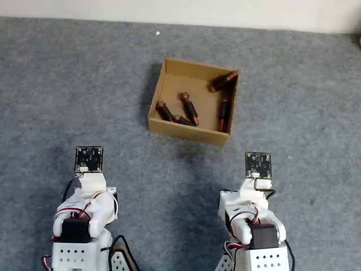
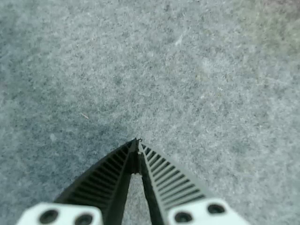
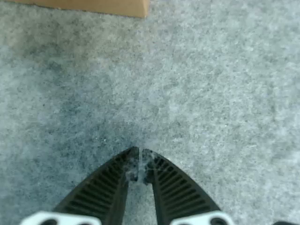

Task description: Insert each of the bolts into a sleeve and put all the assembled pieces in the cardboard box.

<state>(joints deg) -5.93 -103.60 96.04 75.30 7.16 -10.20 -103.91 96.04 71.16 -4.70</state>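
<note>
The box (image 1: 186, 131) sat open on the grey mat (image 1: 67, 84), past the two arms and nearer the right one. Five dark, coppery pieces lay inside it. One (image 1: 164, 110) lay by the left wall, a short one (image 1: 183, 120) just beside it near the front wall, and a third (image 1: 189, 108) lay slantwise in the middle with its head toward the back. A fourth (image 1: 224, 114) lay along the right wall, and the fifth (image 1: 224, 82) leaned in the back right corner, its end resting on the rim. Whether each was a bolt seated fully in a sleeve could not be told. The left arm (image 1: 84, 217) and right arm (image 1: 252, 223) were both folded back at the near edge, well apart from the box. The left gripper (image 2: 136, 143) was clenched over bare mat, its ribbed fingers (image 2: 112, 173) meeting at the tips with nothing between them. The right gripper (image 3: 139, 154) was likewise clenched and held nothing, with the box's (image 3: 93, 5) front wall ahead of it across the mat.
</note>
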